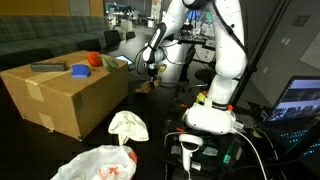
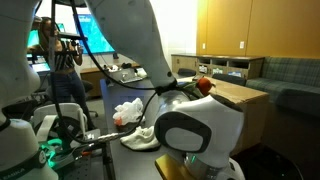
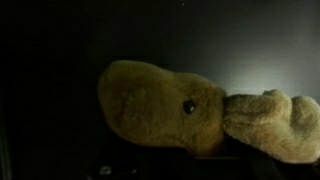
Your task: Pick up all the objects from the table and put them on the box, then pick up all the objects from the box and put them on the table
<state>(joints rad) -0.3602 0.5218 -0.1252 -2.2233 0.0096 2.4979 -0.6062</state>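
Where the brown lump point(image 3: 165, 105) sits on the black desk point(image 1: 165, 108), just right of the box point(image 1: 70, 90), the end effector point(image 1: 150, 72) stands directly over it, jaws pressed together and pinching its fur.

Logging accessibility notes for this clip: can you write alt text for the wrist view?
A tan-brown plush toy with a small black bead eye, seen close up, fills the middle and right of the frame. It lies against the black table, which shows a faint sheen at upper right. The rest is too dark to make out.
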